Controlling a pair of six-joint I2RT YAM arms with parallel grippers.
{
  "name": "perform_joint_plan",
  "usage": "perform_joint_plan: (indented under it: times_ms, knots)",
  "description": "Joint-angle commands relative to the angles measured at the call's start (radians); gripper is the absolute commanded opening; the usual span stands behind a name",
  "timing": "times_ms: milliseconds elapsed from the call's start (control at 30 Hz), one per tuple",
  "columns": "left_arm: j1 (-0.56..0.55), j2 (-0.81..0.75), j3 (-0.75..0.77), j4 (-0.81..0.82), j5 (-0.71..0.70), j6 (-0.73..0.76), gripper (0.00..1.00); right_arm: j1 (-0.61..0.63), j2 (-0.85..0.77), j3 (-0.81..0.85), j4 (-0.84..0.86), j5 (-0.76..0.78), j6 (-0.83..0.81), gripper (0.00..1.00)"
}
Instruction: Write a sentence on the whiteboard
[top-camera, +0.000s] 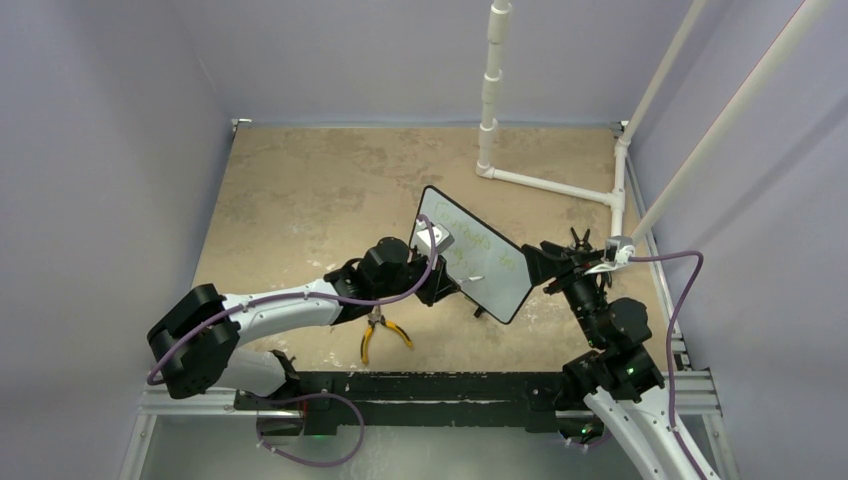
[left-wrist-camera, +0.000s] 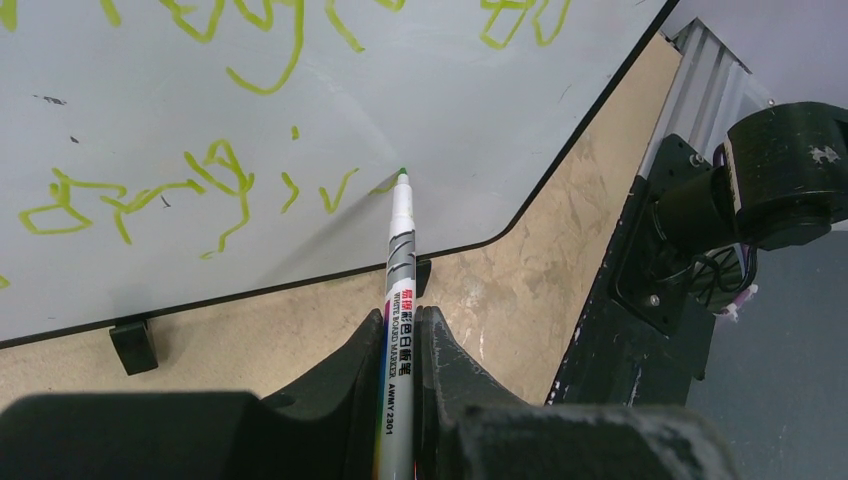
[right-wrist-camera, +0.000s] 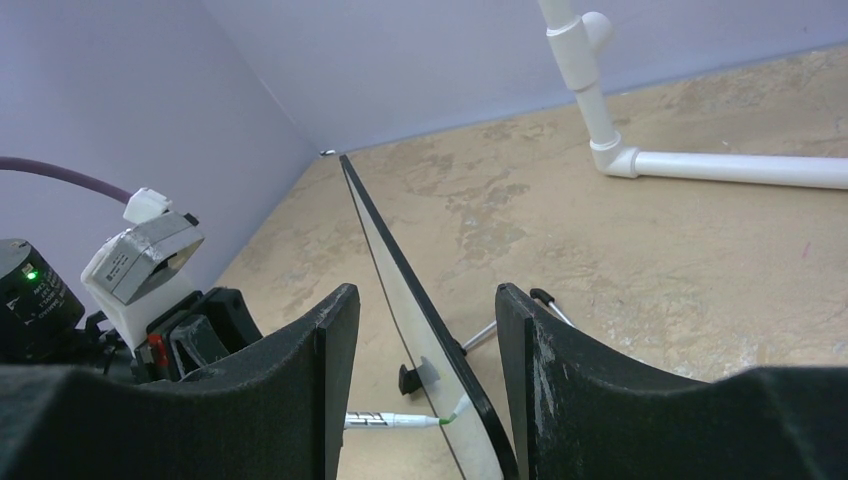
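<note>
The left gripper (left-wrist-camera: 400, 330) is clenched on the green marker (left-wrist-camera: 401, 250), its tip meeting the whiteboard (top-camera: 490, 262) at the end of the lower row of the sentence (left-wrist-camera: 140, 195). The board stands on its feet on the table (top-camera: 300, 190) between the arms. The right gripper (right-wrist-camera: 420, 310) straddles the board's edge, jaws apart and not clamping. Apply light tip pressure, stroke slowly, and steady the board edge so it cannot tip or slide.

The top view looks down from high at the near side; the left wrist camera faces the whiteboard (left-wrist-camera: 300, 120) closely, the right wrist sees it edge-on — both (overhead too) share the marker (left-wrist-camera: 401, 250).
</note>
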Motion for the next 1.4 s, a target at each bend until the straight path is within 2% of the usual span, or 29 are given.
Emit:
perform_joint_plan:
  times_ms: [0,233,667,1367]
  knots:
    - [0.0,-0.03,0.023,0.054,-0.055,-0.015,0.0,0.004,-0.005,0.005,0.011,0.015,-0.004,0.56]
    - [0.0,-0.072,-0.016,0.024,-0.086,-0.028,0.0,0.005,-0.003,0.003,0.012,0.014,-0.004,0.56]
    - [-0.001,-0.059,-0.059,0.028,-0.06,-0.043,0.0,0.004,-0.005,0.005,0.011,0.012,-0.004,0.56]
    - [0.0,-0.036,-0.007,0.083,-0.039,-0.023,0.0,0.005,-0.006,0.005,0.009,0.015,-0.004,0.56]
